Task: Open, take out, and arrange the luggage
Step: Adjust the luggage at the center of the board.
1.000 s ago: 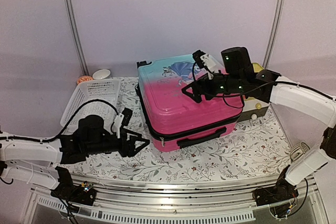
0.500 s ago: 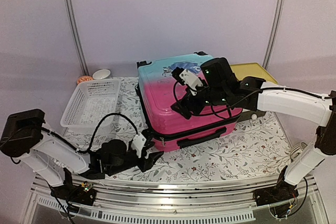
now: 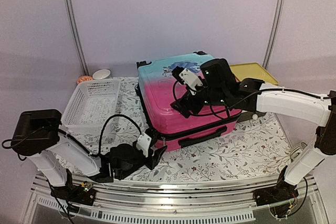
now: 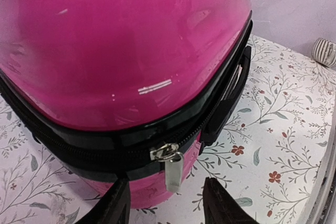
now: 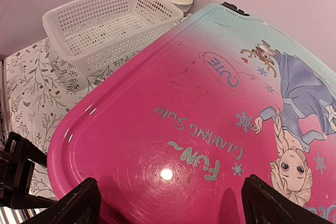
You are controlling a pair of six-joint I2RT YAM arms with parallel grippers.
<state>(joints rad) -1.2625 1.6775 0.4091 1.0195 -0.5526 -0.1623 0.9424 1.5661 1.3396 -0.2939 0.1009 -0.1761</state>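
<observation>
The luggage (image 3: 178, 103) lies flat and zipped shut on the floral table, its pink-to-turquoise lid up, its black handle at the near side. My left gripper (image 3: 157, 156) is open at its near left corner. In the left wrist view the silver zipper pull (image 4: 174, 169) hangs between my open fingertips (image 4: 118, 208), untouched. My right gripper (image 3: 181, 106) is open just above the pink lid (image 5: 173, 145). Its fingertips (image 5: 79, 203) are spread wide.
A white perforated basket (image 3: 92, 103) stands to the left of the luggage, also in the right wrist view (image 5: 105, 24). Two small bowls (image 3: 101, 74) sit behind it. A yellow-topped box (image 3: 252, 71) is behind the right arm. The table's front edge is close to the left gripper.
My left gripper has swung in from the left to the luggage's near left corner. My right gripper has moved left and down over the lid, then held still.
</observation>
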